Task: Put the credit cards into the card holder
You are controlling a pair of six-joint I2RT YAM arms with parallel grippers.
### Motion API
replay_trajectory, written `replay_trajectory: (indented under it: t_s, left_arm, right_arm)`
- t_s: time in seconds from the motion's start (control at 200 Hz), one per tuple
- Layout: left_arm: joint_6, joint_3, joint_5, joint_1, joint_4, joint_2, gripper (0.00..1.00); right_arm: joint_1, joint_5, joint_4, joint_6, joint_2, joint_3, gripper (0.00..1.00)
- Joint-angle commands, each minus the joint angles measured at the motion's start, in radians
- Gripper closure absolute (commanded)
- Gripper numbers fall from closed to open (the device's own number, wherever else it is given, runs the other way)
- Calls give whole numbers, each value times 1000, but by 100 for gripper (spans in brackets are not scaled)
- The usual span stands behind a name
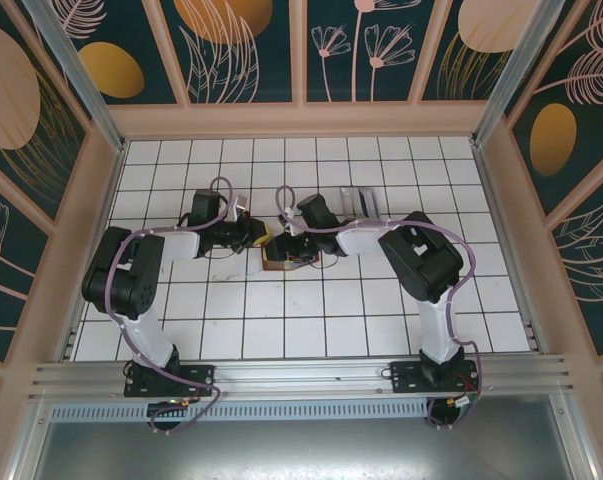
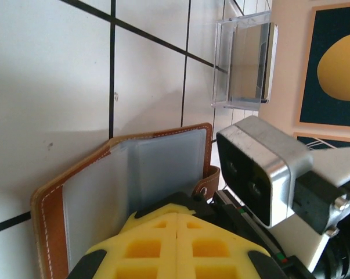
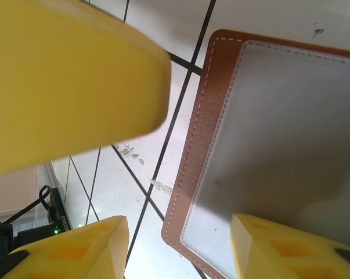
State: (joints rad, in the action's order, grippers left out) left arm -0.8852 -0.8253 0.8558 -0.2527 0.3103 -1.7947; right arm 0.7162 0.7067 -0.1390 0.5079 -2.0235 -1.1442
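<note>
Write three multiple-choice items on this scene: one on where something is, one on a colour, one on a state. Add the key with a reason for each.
1. Where are the credit cards?
A. Standing in a clear stand beyond the card holder.
B. Tucked into the card holder.
C. Stacked on top of the card holder.

2. What colour is the card holder's cover?
A. Black.
B. Reddish-brown.
C. Blue.

3. How does the card holder lie?
A. Shut, with its tab fastened.
B. Standing on edge.
C. Open, its clear sleeves facing up.

Key:
1 A, the left wrist view shows them standing in the clear stand.
2 B, the cover shows reddish-brown around the sleeves.
3 C, both wrist views show the sleeves laid bare.
</note>
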Motion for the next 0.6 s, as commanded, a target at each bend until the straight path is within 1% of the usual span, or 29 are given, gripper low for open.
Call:
replay_trajectory:
  t_s: [0.0, 0.185, 0.365, 0.5, 0.596]
  left_arm:
    - [3, -29, 20, -17, 6, -46, 100]
    - [29, -17, 9, -24, -6, -108, 100]
    - [119, -38, -62, -25, -118, -140, 100]
    - [143, -41, -93, -25, -138, -136, 100]
    - [165, -58, -91, -24, -165, -141, 100]
  right_arm:
    - [3, 20, -43, 9, -14, 26, 50]
    - [1, 14, -54, 9, -12, 28, 50]
    - [-1, -9, -87, 17, 19, 49, 50]
    - [-14, -48, -128, 31, 118, 85, 46]
    - [-37, -94, -71, 11, 212, 86, 45]
